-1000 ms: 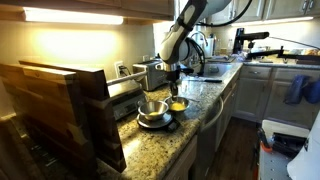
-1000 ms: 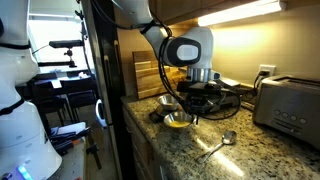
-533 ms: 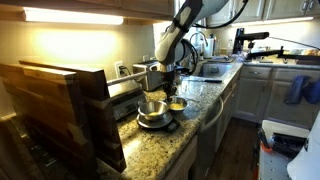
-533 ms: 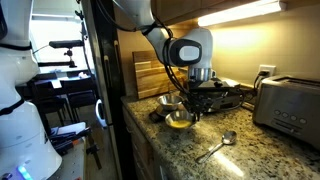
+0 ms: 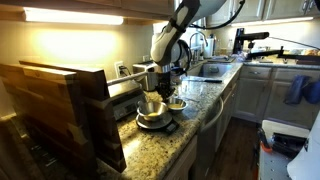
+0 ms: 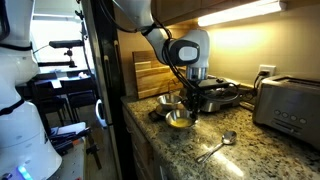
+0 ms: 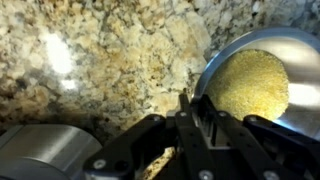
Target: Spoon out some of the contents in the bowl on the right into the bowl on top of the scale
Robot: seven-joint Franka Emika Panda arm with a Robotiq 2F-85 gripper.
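Note:
A steel bowl [image 5: 152, 106] sits on a small black scale [image 5: 158, 123] on the granite counter. Beside it stands a bowl of yellow grains [image 5: 177, 104]. Both bowls show in the other exterior view too, the steel one [image 6: 169, 101] behind the grain bowl [image 6: 179, 119]. My gripper [image 5: 164, 88] hangs just above the grain bowl's rim. In the wrist view the gripper [image 7: 185, 105] is slightly open. The grain bowl [image 7: 250, 85] lies at the upper right and a steel appliance [image 7: 45, 155] at the lower left.
A spoon [image 6: 218, 143] lies on the counter in front of a toaster [image 6: 290, 105]. A dark appliance [image 6: 224, 95] sits behind the bowls. Wooden boards [image 5: 60, 105] stand at the counter's end. The counter edge [image 5: 205, 125] runs close by the bowls.
My gripper has moved sideways from over the grain bowl toward the steel bowl on the scale. The bowls have not moved.

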